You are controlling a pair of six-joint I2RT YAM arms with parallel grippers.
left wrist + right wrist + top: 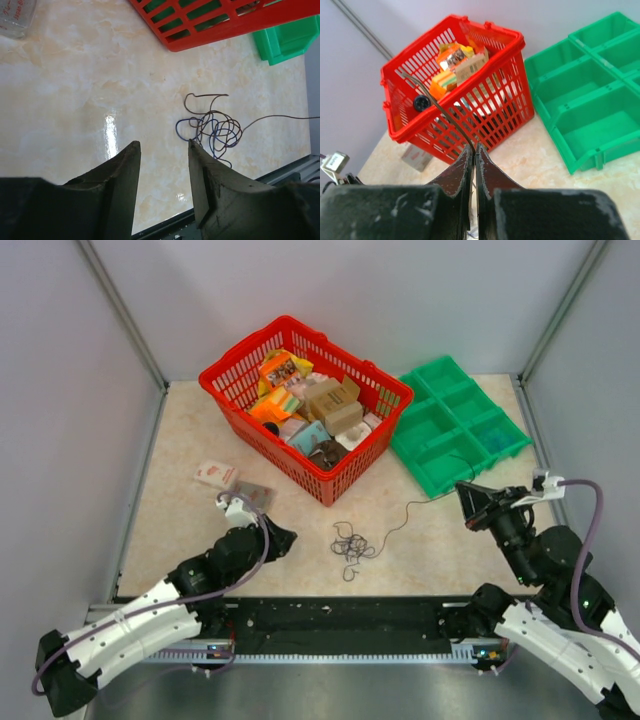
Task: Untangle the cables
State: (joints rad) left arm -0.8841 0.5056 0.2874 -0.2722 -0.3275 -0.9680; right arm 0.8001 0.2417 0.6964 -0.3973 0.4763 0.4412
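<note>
Pale, marble-patterned tabletop (190, 430) is filling the scene, with grey walls standing around it. At the left, the left claw (165, 147) is hovering low over the bare surface. Its fingers are standing apart and nothing is sitting between them. Just to its right, the cables (350, 543) are lying in a small knot of dark and blue loops, near the front edge and in front of the red basket (265, 440). One strand (280, 116) is running out of the knot to the right and going up to the right claw (465, 490). This claw is pinching it between closed fingers, beside the green tray (455, 430).

I am judging that the step in hand is pulling this one strand free, and that the work is only beginning, because the knot is looking dense. The next move is probably asking the left claw to come down and hold the knot, while the right one is drawing the strand away slowly, so that the whole bundle is not dragging along.
</note>
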